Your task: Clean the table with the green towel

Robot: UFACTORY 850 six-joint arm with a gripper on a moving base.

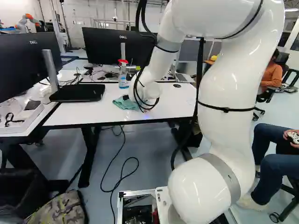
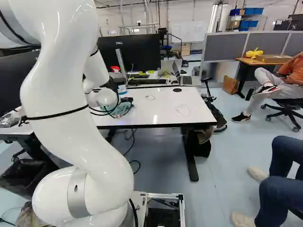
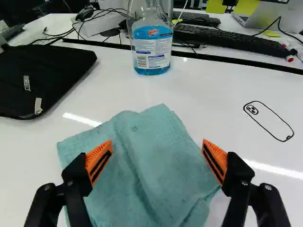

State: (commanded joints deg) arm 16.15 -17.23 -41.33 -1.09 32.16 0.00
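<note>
spreading the black two-fingered end effector (image 2: 127, 100) wide over the crumpled green cloth towel (image 3: 156, 165), on the glossy white table (image 3: 222, 104), facing the clear blue-filled spray bottle (image 3: 151, 49).

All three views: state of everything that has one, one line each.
Gripper: open, fingers wide apart over the towel
Green towel: spread out, creased
White table: marked, phone outline and hand outline unwiped
Spray bottle: upright, blue liquid inside
Black zip case: lying flat; can't tell if zipped shut
Laptop: open
</note>
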